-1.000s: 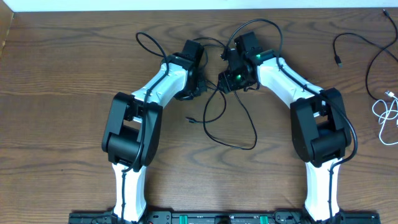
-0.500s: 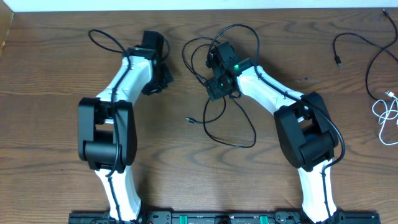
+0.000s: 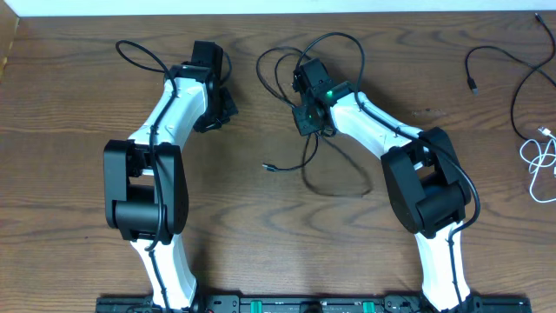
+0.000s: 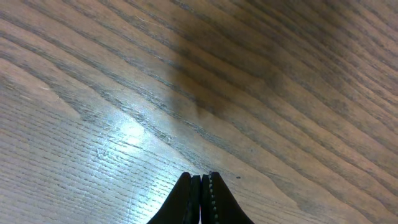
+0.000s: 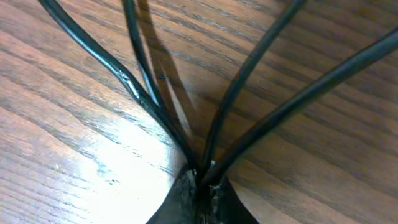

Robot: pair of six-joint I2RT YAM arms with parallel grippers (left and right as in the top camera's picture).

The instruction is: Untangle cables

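Right fingers pinched the light, floppy cables mid-bundle; a single strand seemed wiser. Left fingers pressed together, empty.

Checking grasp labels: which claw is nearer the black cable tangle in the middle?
Right. The right claw is shut on the black cable tangle, strands fanning from its tip. The left claw is shut on nothing, over bare table to the tangle's left.
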